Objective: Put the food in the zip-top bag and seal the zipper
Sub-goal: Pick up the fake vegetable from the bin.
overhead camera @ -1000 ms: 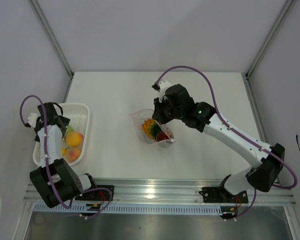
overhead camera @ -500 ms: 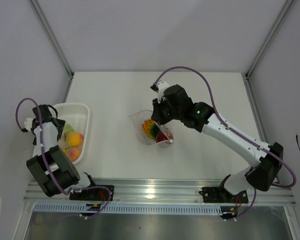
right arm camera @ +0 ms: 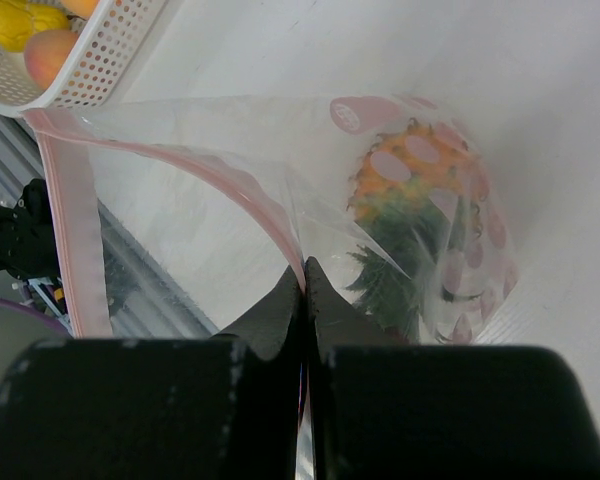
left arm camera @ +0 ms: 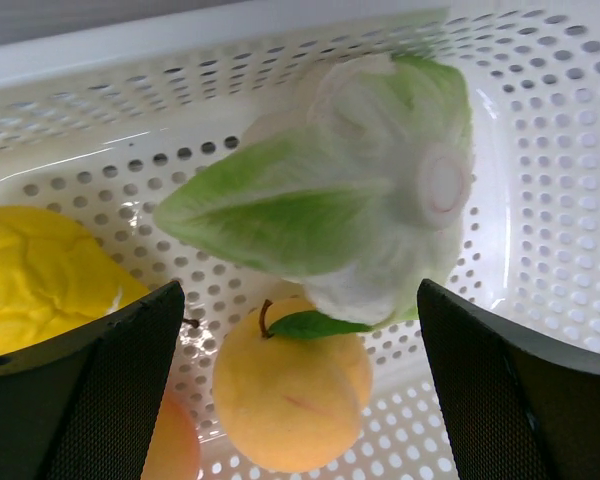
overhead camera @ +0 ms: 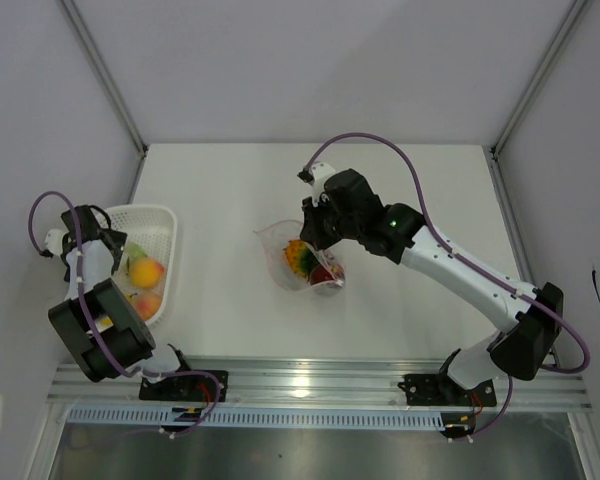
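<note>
Pinching seemingly only thin film of the zip-top bag (right arm camera: 180, 190), the right gripper (right arm camera: 303, 275) may slip; the released left gripper (left arm camera: 300, 340) could snag the peach (left arm camera: 290, 405) at six o'clock.

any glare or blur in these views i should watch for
Left wrist view: soft focus on the close leafy piece, glare on the white basket floor. Right wrist view: the dark jaws up close are blurred, and the zip-top bag hazes the pineapple toy inside. Top external view: sharp, one glare spot on the metal rail.
</note>
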You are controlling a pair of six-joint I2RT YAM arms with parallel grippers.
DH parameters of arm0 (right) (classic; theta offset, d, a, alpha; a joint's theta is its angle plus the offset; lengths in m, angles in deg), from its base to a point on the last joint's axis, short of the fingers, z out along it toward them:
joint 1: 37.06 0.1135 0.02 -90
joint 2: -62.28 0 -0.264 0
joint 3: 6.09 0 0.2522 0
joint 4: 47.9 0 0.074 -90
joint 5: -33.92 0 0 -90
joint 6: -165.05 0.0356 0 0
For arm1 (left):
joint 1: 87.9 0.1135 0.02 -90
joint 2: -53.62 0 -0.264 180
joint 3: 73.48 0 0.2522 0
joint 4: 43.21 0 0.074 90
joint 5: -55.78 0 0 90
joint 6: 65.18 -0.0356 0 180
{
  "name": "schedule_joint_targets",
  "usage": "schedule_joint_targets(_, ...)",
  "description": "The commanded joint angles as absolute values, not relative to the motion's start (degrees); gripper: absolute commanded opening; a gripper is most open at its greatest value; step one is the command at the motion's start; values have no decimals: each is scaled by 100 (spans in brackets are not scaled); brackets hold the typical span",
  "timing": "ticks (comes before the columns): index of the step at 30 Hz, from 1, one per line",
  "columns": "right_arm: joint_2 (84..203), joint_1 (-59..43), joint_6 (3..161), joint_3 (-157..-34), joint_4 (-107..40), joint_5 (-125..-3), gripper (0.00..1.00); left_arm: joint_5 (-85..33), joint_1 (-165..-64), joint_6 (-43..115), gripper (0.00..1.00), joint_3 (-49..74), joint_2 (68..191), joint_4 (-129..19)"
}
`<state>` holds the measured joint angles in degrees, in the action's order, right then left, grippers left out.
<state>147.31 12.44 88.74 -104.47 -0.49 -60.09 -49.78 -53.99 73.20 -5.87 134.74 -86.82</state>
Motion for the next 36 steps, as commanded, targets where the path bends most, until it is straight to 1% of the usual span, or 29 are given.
schedule_joint_targets(1, 14806, 1313, 8893, -10722, -127, -6056, 0, -4732, -5301, 7097, 100, -540, 13352, -8106)
schedule_joint_targets(6, 14832, 1322, 8902, -10731, -118, -6056, 0, -4635, -5301, 7052, 99, -637, 13228, -7816)
schedule_joint_targets(12, 14832, 1330, 8920, -10731, -145, -6074, 0, -4793, -5301, 7263, 99, -628, 13457, -8053)
schedule_joint_targets(17, 14832, 1330, 8920, -10731, -145, -6083, 0, -4688, -5309, 7290, 99, -672, 13632, -7947)
schedule_joint_targets(30, 14762, 1339, 8955, -10722, -145, -6083, 0, -4846, -5301, 7325, 99, -707, 14019, -7868)
schedule_joint_targets(36, 14674, 1348, 8972, -10704, -118, -6047, 0, -4785, -5301, 7255, 86, -716, 13993, -7631)
